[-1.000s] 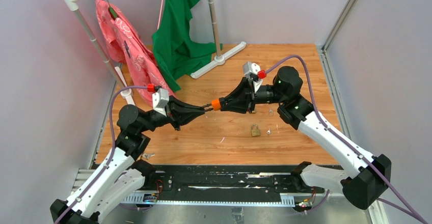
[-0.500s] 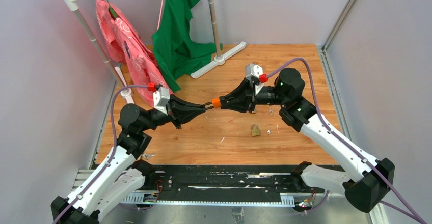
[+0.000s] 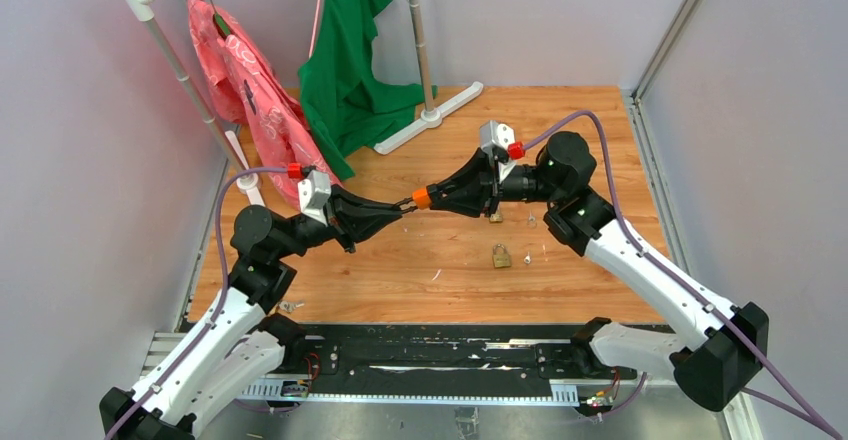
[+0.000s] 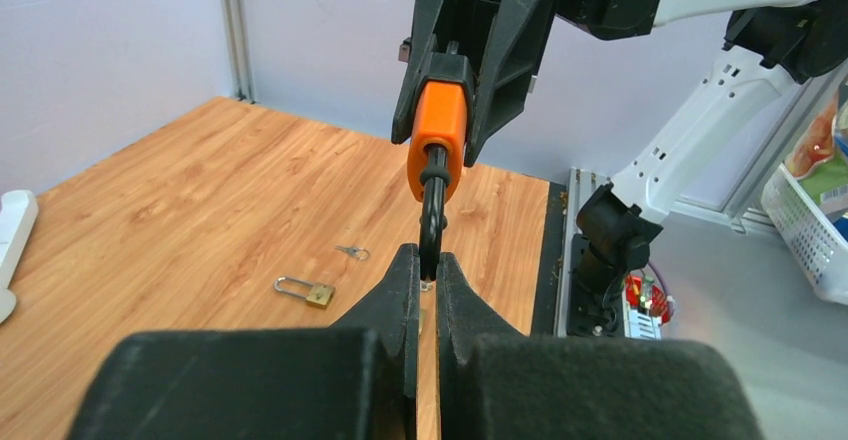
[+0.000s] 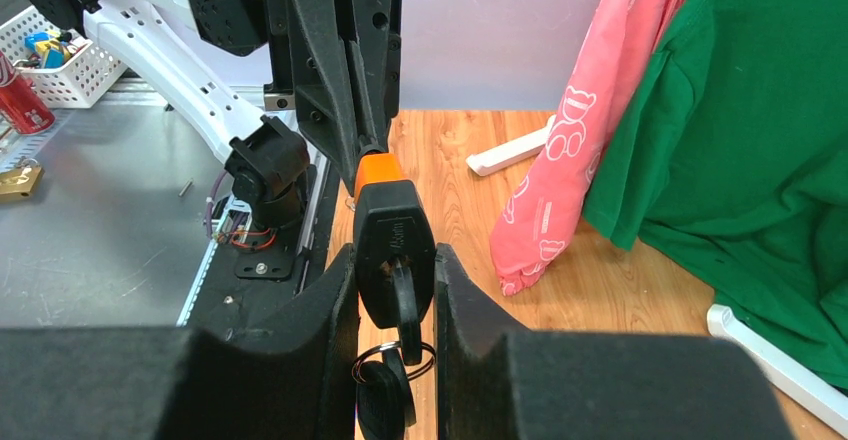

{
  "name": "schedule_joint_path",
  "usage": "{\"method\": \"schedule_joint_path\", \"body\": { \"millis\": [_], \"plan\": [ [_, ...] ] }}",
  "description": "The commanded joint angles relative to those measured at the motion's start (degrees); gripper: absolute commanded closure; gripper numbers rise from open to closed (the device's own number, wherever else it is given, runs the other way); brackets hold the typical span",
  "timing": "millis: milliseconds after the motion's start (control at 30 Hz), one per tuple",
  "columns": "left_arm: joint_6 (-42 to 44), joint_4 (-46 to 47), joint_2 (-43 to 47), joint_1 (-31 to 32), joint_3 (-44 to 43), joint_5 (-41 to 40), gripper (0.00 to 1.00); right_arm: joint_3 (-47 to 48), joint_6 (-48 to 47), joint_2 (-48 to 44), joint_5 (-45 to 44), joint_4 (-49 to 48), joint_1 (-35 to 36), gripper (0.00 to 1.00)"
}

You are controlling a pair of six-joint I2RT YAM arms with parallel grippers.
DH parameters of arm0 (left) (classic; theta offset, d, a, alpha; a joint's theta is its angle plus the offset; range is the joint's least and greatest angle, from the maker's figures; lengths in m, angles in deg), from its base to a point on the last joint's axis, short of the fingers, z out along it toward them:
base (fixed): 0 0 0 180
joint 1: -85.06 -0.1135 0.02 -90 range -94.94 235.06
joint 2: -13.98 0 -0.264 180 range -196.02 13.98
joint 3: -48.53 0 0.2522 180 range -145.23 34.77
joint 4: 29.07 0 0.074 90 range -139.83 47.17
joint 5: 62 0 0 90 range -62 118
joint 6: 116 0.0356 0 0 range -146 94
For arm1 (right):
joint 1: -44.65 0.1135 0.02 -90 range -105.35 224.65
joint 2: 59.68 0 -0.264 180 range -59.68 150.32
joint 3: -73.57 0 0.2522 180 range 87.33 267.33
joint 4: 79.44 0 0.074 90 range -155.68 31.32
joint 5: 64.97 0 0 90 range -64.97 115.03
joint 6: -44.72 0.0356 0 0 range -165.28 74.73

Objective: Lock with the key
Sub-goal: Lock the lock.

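From above, you see both arms meeting mid-air over the wood-grain worktop point(image 3: 600, 140), a small brass padlock point(image 3: 501, 255) lying beneath. Your left wrist view shows the left fingers point(image 4: 426, 270) pinched on the orange lock's point(image 4: 438, 150) black shackle. Only your right wrist view shows the right fingers point(image 5: 395, 280) clamping the lock's matte black body, keys point(image 5: 388, 380) dangling below.

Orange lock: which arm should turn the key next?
Probably right: the right pincer grips the orange lock's black body at the key end; the left pincer only pinches the black loop, steadying it.
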Motion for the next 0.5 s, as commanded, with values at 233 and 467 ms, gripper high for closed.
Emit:
{"method": "schedule_joint_path", "body": {
  "millis": [233, 467],
  "plan": [
    [0.00, 3.47, 0.01, 3.44, -0.77, 3.83, 1.00, 1.15, 1.66, 4.75, -0.52, -5.43, 4.70, 1.00],
    [-0.20, 4.08, 1.44, 3.35, -2.71, 0.40, 1.00, 0.27, -1.71, 2.86, -0.04, 4.01, 4.45, 1.00]
  ]
}}
